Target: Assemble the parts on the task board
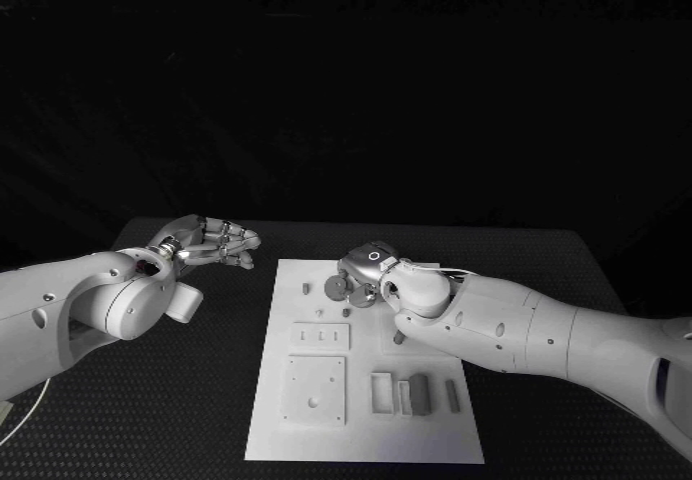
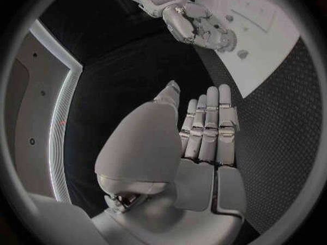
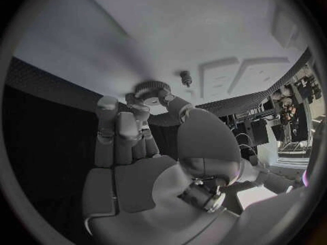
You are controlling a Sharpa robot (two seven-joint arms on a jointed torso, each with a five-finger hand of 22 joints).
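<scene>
right hand (image 1: 369, 272) pinched round knurled part (image 3: 151, 88) over task board (image 1: 433, 440); best lowered squarely. left hand (image 1: 211, 243) held nothing, fingers straight.

The head view looks obliquely down and forward from above the near edge of the black table (image 1: 577, 270), taking in the whole task board (image 1: 368, 400) from a moderate distance, with both arms entering from the sides. The left wrist view sits close behind the left hand (image 2: 204, 147), off the board's side, and faces across the table toward the board (image 2: 272, 32) and the right hand (image 2: 198, 24). The right wrist view sits close behind the right hand (image 3: 136, 147), very near the board (image 3: 204, 38). All three views share the board's far end.
</scene>
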